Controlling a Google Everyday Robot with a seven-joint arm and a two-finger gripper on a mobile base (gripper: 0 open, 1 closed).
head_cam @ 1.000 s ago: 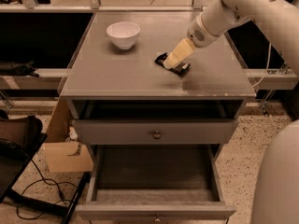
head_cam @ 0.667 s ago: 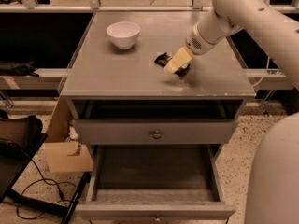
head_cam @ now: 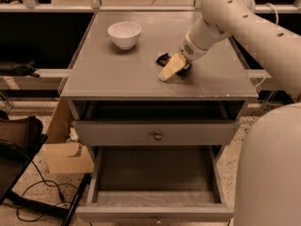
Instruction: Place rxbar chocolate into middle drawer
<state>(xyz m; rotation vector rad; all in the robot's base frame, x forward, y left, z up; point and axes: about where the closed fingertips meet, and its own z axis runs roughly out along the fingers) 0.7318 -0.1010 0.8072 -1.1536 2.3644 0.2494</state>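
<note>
The rxbar chocolate (head_cam: 163,58) is a small black bar on the grey cabinet top (head_cam: 108,74), right of centre; both its ends show behind the gripper. My gripper (head_cam: 170,68), with tan fingertips pointing down and to the left, is right over the bar, at or just above the top. It does not hold the bar. The middle drawer (head_cam: 155,175) is pulled wide open below, its dark floor bare.
A white bowl (head_cam: 124,34) stands at the back left of the cabinet top. The top drawer (head_cam: 158,134), with its round knob, is slightly open. A cardboard box (head_cam: 66,157) and cables lie on the floor to the left. My white base (head_cam: 270,173) fills the right foreground.
The gripper has shifted a little toward the front left of the cabinet top and tilted lower. The black bar stays about where it was.
</note>
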